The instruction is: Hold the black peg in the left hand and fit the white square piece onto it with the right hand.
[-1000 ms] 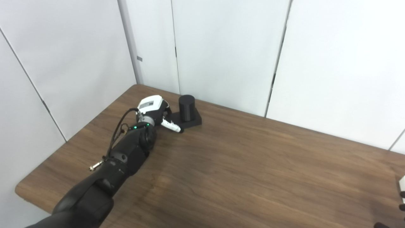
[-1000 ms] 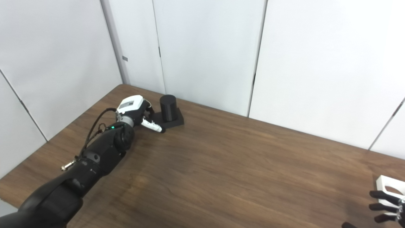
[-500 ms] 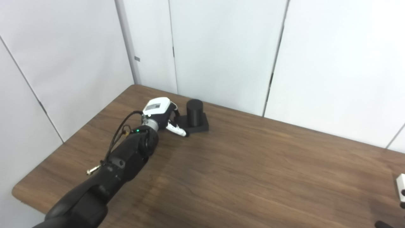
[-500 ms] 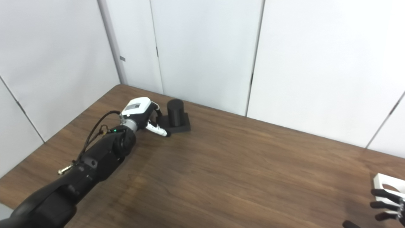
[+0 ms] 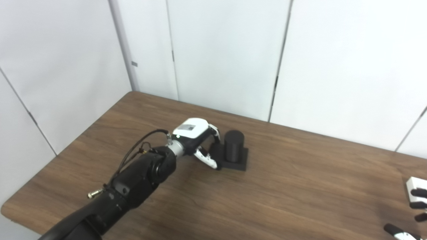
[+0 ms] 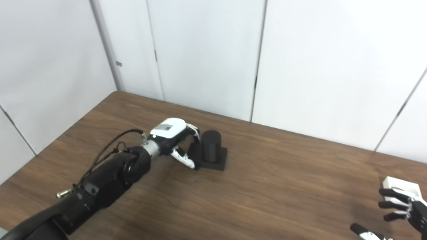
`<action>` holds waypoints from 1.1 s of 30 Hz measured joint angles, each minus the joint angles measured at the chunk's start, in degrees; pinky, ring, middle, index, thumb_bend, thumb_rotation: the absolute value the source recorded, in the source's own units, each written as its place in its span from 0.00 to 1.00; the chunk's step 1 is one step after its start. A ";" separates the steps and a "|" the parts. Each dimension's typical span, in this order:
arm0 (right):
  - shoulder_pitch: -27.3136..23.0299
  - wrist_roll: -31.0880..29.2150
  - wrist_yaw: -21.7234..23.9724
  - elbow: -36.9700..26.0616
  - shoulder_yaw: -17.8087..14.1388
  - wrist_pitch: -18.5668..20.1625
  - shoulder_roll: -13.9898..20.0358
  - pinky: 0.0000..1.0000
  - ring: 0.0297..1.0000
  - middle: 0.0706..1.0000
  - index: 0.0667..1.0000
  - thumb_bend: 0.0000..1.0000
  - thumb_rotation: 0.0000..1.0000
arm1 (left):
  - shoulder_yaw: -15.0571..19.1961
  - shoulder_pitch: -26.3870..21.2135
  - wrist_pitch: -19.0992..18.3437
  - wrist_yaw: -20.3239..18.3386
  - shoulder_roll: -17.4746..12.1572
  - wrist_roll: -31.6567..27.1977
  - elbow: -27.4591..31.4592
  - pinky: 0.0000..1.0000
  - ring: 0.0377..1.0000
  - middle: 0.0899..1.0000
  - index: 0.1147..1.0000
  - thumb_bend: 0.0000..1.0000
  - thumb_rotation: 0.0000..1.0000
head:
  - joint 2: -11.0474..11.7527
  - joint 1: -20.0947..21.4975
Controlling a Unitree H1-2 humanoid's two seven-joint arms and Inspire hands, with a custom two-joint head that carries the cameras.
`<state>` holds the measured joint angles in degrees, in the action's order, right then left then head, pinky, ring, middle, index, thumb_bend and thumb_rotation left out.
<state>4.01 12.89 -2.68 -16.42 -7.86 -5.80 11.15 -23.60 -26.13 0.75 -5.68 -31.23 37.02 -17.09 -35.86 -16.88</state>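
Observation:
The black peg (image 5: 234,146), a short cylinder on a square black base, stands left of the table's middle. My left hand (image 5: 196,143) is part open around the left edge of the base, fingers on the far side and thumb (image 5: 208,161) on the near side. Whether the base rests on the wood or hangs just above it, I cannot tell. The white square piece (image 6: 399,185) with a round hole lies at the right edge. My right hand (image 6: 408,210) hovers just in front of it, open, with its dark fingers (image 6: 392,203) spread and nothing held.
The brown wooden table (image 5: 300,200) ends at a rounded front-left corner (image 5: 10,208). White wall panels (image 5: 227,50) stand close behind it and along its left side. My left forearm (image 5: 133,183) lies across the front-left part of the table.
The view has shifted. Beyond that, my left hand has carried the black peg from the back-left corner rightward and nearer. More of the right hand and white piece shows.

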 measured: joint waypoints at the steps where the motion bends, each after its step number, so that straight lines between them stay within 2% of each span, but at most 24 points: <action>1: 0.00 0.03 0.05 -0.12 0.04 0.56 -0.12 0.43 0.57 0.65 0.59 0.54 0.00 | -0.12 0.06 0.27 -0.52 0.15 -0.10 0.42 0.80 0.90 0.84 0.42 0.52 0.06 | -0.26 0.52; 6: -0.06 0.98 0.10 -1.37 0.35 1.07 -0.42 0.43 0.57 0.64 0.59 0.55 0.00 | -1.64 0.04 2.57 -2.72 1.03 -0.19 2.17 0.83 0.92 0.85 0.42 0.52 0.07 | -0.70 1.67; 11: -0.05 1.75 0.10 -1.90 0.59 1.98 -0.71 0.44 0.57 0.64 0.59 0.57 0.00 | -3.88 -0.34 5.68 -3.55 2.11 0.05 2.86 0.79 0.89 0.84 0.42 0.52 0.07 | -1.84 4.48; 18: -0.05 2.31 0.11 -4.33 0.99 5.23 -1.61 0.48 0.59 0.66 0.60 0.57 0.00 | -7.99 0.02 7.04 -6.31 5.47 0.66 7.59 0.79 0.90 0.84 0.42 0.52 0.07 | -2.99 6.94; 22: -0.04 2.75 0.10 -4.66 0.98 5.85 -1.76 0.50 0.61 0.67 0.62 0.58 0.00 | -9.94 0.01 10.69 -7.29 7.12 0.13 7.95 0.80 0.90 0.85 0.42 0.52 0.07 | -4.13 9.05; 26: -0.05 2.69 0.00 -3.99 0.98 5.82 -1.77 0.49 0.61 0.67 0.63 0.58 0.00 | -11.41 -0.55 13.11 -8.25 7.36 0.12 8.13 0.83 0.91 0.86 0.42 0.52 0.07 | -5.36 11.25; 30: -0.07 2.68 -0.04 -2.88 1.22 5.76 -1.78 0.48 0.61 0.68 0.64 0.58 0.00 | -12.46 -1.40 14.03 -8.34 7.27 1.56 8.28 0.82 0.91 0.85 0.42 0.52 0.07 | -6.68 13.44; 33: -0.58 2.81 -0.18 -2.57 1.60 5.64 -1.89 0.48 0.60 0.68 0.64 0.59 0.00 | -13.07 -2.01 14.42 -8.66 7.09 2.47 8.67 0.82 0.90 0.85 0.42 0.52 0.07 | -8.52 17.30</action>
<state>3.43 15.70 -2.86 -18.99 -6.26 -0.16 9.26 -36.67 -28.14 15.17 -14.35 -24.14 39.49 -8.42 -44.38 0.42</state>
